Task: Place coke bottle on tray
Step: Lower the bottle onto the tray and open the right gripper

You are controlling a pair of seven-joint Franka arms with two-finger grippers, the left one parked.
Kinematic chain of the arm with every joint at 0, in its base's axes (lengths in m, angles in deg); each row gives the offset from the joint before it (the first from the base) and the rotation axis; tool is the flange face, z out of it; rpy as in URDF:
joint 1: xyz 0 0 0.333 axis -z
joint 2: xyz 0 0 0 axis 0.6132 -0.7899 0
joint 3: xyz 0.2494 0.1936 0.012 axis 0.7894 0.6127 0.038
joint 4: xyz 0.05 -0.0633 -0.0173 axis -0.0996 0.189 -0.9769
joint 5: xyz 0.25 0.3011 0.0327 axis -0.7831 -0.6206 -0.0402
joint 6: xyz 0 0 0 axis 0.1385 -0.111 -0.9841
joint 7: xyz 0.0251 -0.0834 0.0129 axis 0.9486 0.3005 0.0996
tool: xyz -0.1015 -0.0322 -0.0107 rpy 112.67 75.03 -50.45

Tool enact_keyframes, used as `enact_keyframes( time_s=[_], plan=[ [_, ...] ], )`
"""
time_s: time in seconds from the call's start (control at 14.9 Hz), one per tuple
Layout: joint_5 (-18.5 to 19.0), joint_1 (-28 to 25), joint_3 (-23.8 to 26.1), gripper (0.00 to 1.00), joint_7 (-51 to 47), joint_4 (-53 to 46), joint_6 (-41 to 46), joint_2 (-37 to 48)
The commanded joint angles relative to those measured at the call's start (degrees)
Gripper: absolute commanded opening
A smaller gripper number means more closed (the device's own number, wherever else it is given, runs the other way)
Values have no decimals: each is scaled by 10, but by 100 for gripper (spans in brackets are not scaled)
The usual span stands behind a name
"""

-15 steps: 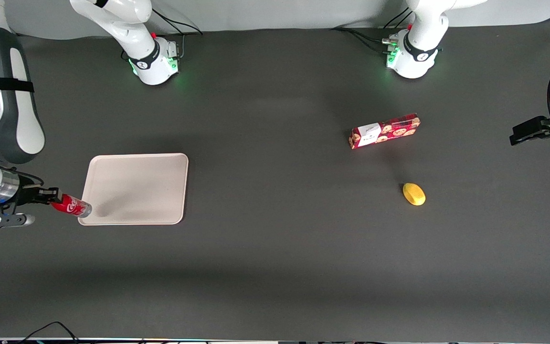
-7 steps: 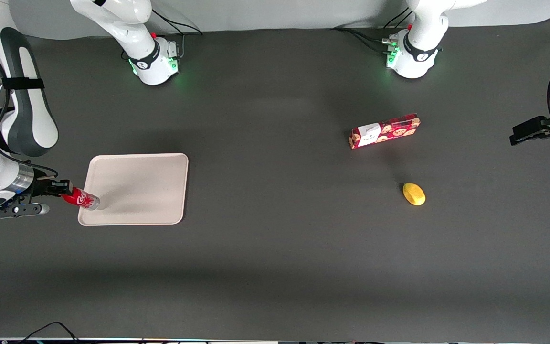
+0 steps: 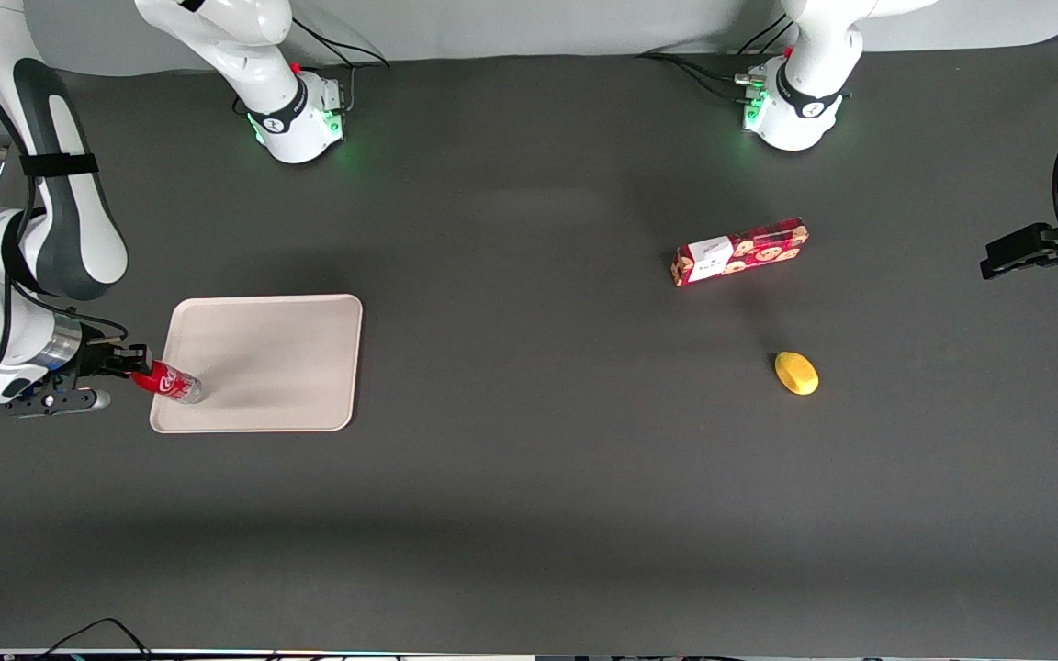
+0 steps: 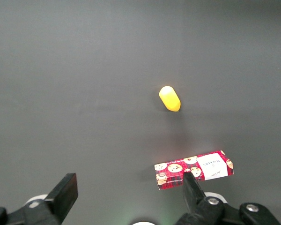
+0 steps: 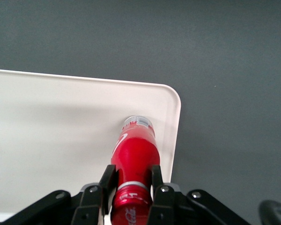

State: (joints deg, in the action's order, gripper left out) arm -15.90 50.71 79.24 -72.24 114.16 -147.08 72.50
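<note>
The coke bottle (image 3: pixel 171 383) is a slim red bottle with white script and a silvery base. My right gripper (image 3: pixel 136 372) is shut on its neck just below the red cap and holds it nearly upright over the tray's (image 3: pixel 281 353) corner nearest the front camera, at the working arm's end. In the right wrist view the bottle (image 5: pixel 135 159) sits between the two black fingers (image 5: pixel 107 180), with its silvery base over the beige tray (image 5: pixel 51 122) near the rounded corner. I cannot tell whether the base touches the tray.
A red cookie box (image 3: pixel 738 252) and a yellow lemon-like object (image 3: pixel 796 373) lie toward the parked arm's end of the dark table; both also show in the left wrist view, the box (image 4: pixel 193 169) and the yellow object (image 4: pixel 169 98).
My gripper has carried the bottle from beside the tray's edge to over the tray's corner, moving toward the parked arm's end and slightly farther from the front camera.
</note>
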Motion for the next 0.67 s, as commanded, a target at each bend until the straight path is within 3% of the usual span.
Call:
enact_keyframes(
  time_s=[0.0, 0.07, 0.13, 0.34, 0.47, 0.54, 0.6],
  plan=[
    [-15, 2, 3, 12, 12, 9, -8, 13],
    [-15, 3, 3, 29, 12, 8, -8, 12],
    [-15, 3, 3, 36, 12, 9, -8, 11],
    [-15, 4, 3, 45, 12, 9, -9, 9],
    [-15, 3, 3, 60, 12, 9, -9, 9],
    [-15, 4, 3, 68, 12, 9, -9, 9],
    [-15, 3, 3, 87, 12, 8, -9, 9]
  ],
)
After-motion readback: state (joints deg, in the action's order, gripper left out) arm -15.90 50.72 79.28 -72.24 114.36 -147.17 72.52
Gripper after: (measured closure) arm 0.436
